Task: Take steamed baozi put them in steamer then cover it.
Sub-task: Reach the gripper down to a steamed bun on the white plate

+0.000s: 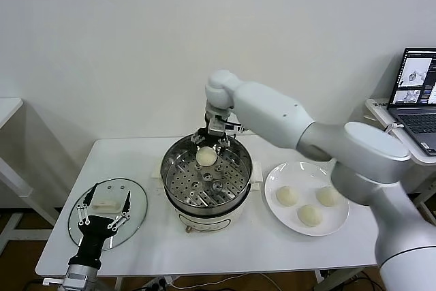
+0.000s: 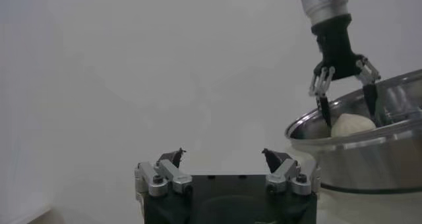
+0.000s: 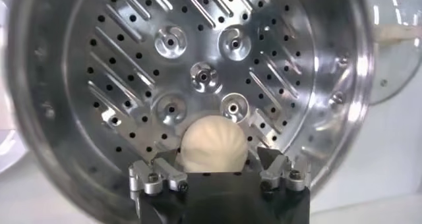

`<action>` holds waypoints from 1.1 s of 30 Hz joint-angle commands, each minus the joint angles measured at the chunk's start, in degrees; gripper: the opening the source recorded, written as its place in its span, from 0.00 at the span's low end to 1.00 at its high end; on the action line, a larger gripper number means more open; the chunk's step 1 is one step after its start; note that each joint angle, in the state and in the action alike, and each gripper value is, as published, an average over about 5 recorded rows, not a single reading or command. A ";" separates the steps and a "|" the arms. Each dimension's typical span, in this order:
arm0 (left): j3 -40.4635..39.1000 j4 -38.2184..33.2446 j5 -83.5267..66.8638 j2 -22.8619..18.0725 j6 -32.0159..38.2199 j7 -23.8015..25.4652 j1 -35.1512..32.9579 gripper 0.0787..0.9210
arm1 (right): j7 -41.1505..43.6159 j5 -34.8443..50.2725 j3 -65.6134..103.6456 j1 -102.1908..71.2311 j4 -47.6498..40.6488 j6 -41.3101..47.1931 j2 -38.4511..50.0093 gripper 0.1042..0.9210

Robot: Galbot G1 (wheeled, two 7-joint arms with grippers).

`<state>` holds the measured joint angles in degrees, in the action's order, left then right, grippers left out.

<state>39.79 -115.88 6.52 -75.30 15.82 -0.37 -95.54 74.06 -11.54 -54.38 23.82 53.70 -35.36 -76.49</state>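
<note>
The steamer stands mid-table, a shiny pot with a perforated tray inside. One cream-white baozi rests on that tray near the far rim. My right gripper hangs just above it, open, its fingers spread either side of the bun and holding nothing. Three more baozi lie on the white plate to the right. The cover, a clear glass lid, lies flat at the front left. My left gripper stays open over its white handle.
A laptop sits on a side stand at the far right. The table's left part beyond the lid is bare white surface. My right arm reaches across above the plate's far side.
</note>
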 commanded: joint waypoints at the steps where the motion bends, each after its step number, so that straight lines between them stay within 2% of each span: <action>1: -0.14 0.04 0.09 0.10 0.01 0.04 -0.03 0.88 | 6.66 24.23 -7.87 9.93 6.73 26.09 18.69 0.88; 8: -0.52 0.10 0.14 0.00 -0.07 0.02 0.14 0.88 | 1.78 30.53 -18.47 6.68 6.30 34.96 29.13 0.88; 13: -0.51 0.23 0.21 -0.07 -0.07 0.01 0.02 0.88 | -3.77 30.95 -21.03 0.28 8.68 38.14 32.56 0.88; 33: -0.34 0.29 0.47 -0.27 0.40 0.06 -0.86 0.88 | -12.82 26.15 -15.92 -12.21 2.55 39.03 24.30 0.88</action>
<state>39.33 -115.65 6.96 -75.59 16.04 -0.31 -96.23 65.27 14.71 -70.56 15.84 57.88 1.41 -50.78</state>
